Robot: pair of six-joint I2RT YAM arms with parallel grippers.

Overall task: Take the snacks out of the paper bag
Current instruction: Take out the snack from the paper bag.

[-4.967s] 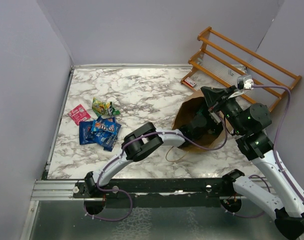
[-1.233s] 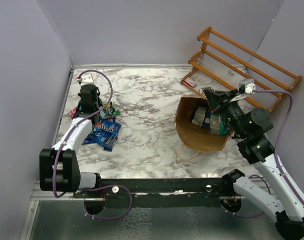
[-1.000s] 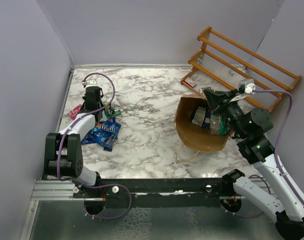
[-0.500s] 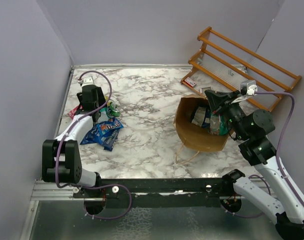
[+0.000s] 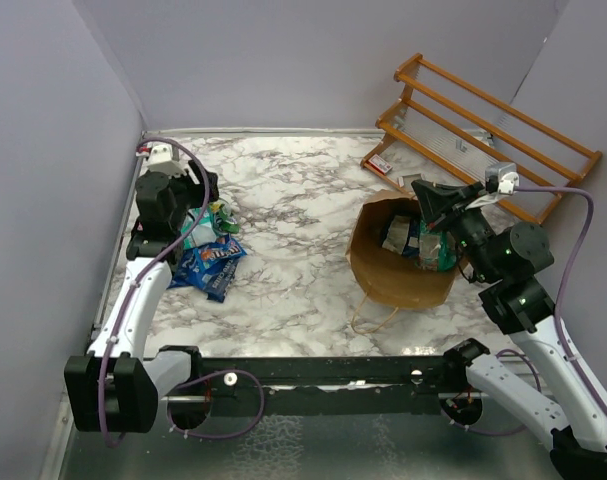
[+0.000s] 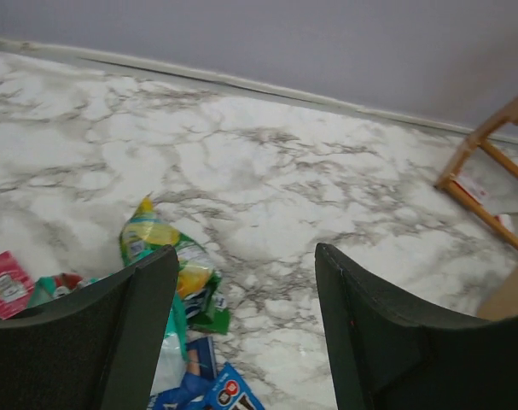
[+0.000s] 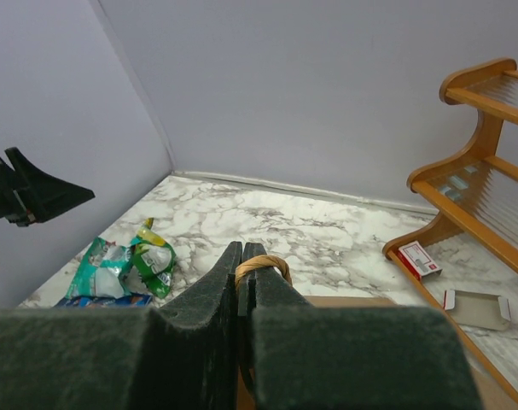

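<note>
Snacks (image 5: pixel 415 240) in the paper bag (image 5: pixel 388 282) look light, crinkly and slippery; pinching a flat sealed edge should work. Right gripper (image 7: pixel 242 256) is clamped on the bag's handle (image 7: pixel 264 263); left gripper (image 6: pixel 246 256), well apart from the bag, gapes empty.

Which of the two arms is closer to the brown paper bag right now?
The right. Its fingers are shut on the handle of the bag. The left fingers hang open over the snacks at the table's far left, well away.
</note>
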